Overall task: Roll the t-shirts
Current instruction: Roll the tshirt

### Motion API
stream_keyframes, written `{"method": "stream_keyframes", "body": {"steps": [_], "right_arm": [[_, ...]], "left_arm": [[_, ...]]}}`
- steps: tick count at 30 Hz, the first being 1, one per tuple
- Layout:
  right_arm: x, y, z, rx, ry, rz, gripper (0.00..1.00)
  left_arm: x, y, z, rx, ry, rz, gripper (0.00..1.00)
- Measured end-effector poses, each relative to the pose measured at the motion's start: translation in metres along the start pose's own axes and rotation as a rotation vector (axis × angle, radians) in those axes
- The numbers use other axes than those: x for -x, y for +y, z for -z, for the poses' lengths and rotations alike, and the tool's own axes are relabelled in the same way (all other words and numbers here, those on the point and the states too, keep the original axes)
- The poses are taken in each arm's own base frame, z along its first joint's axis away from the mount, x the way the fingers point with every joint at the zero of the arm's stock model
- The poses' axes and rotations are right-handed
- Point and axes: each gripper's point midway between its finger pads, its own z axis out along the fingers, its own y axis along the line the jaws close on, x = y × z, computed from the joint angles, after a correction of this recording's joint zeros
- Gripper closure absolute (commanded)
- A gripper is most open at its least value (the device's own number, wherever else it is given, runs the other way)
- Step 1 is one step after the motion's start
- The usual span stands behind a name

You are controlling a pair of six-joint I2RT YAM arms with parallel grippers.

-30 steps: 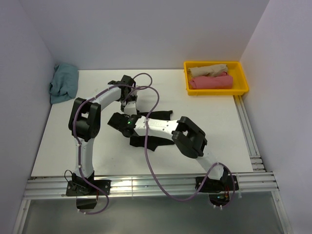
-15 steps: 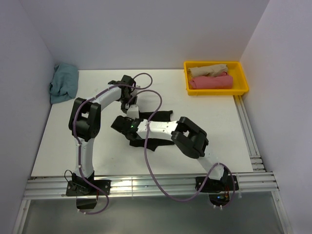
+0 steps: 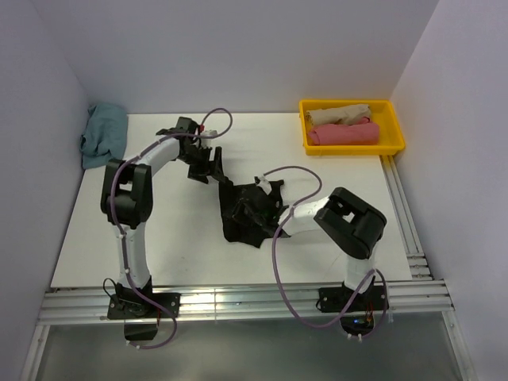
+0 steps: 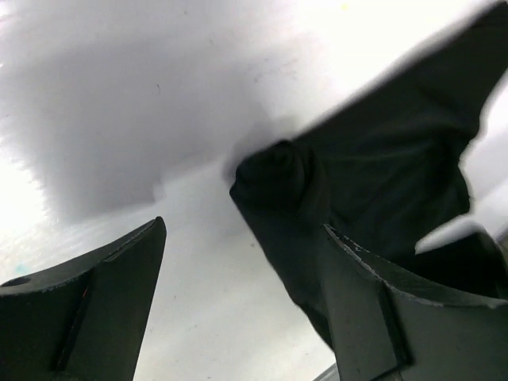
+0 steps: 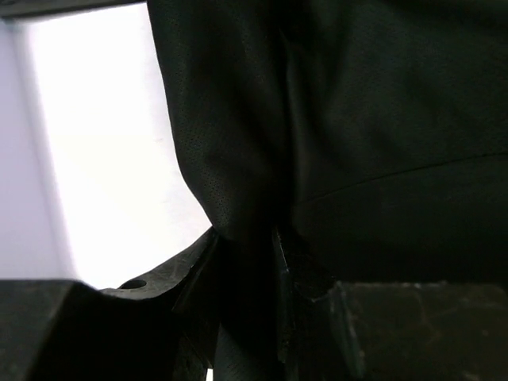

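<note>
top external, middle of the table (image 3: 159,238): bunched black t-shirt (image 3: 246,218) pinched tight in the right end effector (image 3: 266,202), long axis running toward the far left corner, tip just ahead of the wide-spread left end effector (image 3: 209,165), probably next to close.

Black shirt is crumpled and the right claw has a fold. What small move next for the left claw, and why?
Probably ease the left claw forward and close on the bunched corner of the black shirt. Its fingers stand open with that lump ahead, the right claw pinches a fold, and the crumpled shirt needs spreading before rolling.
</note>
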Motion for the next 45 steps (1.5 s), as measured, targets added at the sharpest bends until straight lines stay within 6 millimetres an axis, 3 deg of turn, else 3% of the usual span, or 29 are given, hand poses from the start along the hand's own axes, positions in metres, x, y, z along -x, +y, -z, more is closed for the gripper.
{"method": "stream_keyframes", "body": {"steps": [6, 12, 18, 21, 22, 24, 25, 28, 37, 45], "right_arm": [[0.001, -0.002, 0.003, 0.194, 0.066, -0.195, 0.68], [0.001, 0.002, 0.0, 0.307, 0.12, -0.302, 0.69], [0.004, -0.003, 0.003, 0.358, 0.147, -0.362, 0.7], [0.004, -0.005, 0.005, 0.369, 0.153, -0.371, 0.7], [0.004, -0.006, 0.006, 0.371, 0.156, -0.373, 0.7], [0.003, -0.008, 0.008, 0.376, 0.161, -0.374, 0.7], [0.002, -0.009, 0.008, 0.376, 0.163, -0.373, 0.68], [0.002, -0.012, 0.009, 0.37, 0.161, -0.359, 0.6], [0.014, -0.018, 0.023, 0.161, 0.081, -0.169, 0.4], [0.017, -0.011, 0.039, -0.099, -0.006, 0.1, 0.38]], "left_arm": [[-0.009, -0.004, 0.02, -0.161, -0.063, 0.017, 0.18], [-0.026, -0.012, 0.012, -0.315, -0.066, 0.038, 0.19], [-0.025, -0.018, -0.003, -0.387, -0.07, 0.041, 0.26], [-0.029, -0.021, -0.014, -0.407, -0.049, 0.055, 0.42], [-0.03, -0.023, -0.017, -0.409, -0.044, 0.055, 0.54], [-0.032, -0.026, -0.022, -0.404, -0.033, 0.054, 0.67], [-0.033, -0.028, -0.024, -0.399, -0.025, 0.052, 0.81], [-0.033, -0.034, -0.03, -0.385, -0.006, 0.049, 0.99], [-0.028, -0.04, -0.036, -0.247, 0.018, 0.011, 1.0], [-0.025, -0.034, -0.035, -0.14, 0.031, -0.013, 1.0]]}}
